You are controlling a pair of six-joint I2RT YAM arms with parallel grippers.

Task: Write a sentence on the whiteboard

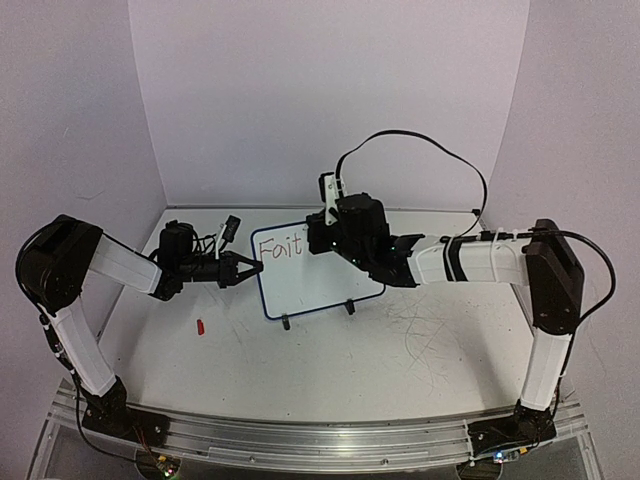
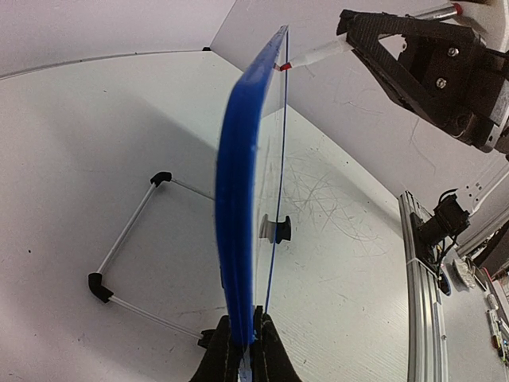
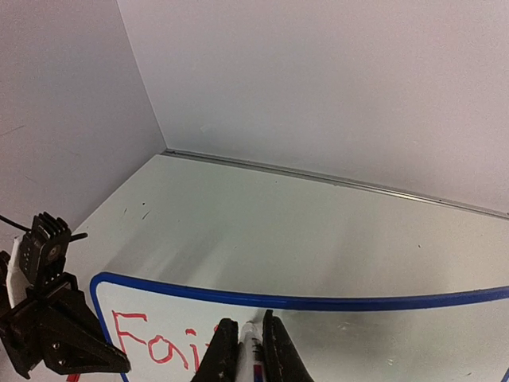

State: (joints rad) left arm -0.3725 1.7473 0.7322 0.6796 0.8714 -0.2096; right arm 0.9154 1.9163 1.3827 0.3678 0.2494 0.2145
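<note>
— Scuffed white tabletop point(image 1: 420, 340), small blue-framed whiteboard point(image 1: 320, 280) mid-frame. Is the left gripper point(image 1: 252, 267) clamped on its left edge?
— Yes. The right gripper point(image 3: 251, 328) pinches a white red-tipped marker point(image 3: 253, 354), seemingly touching the board. Thin red lettering point(image 1: 280, 246) reads "Fait", so keep the strokes light and steady.

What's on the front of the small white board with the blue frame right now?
Red marker lettering reading "Fait" at the upper left. The right gripper, shut on a white marker, covers whatever follows; the white board below looks blank.
</note>
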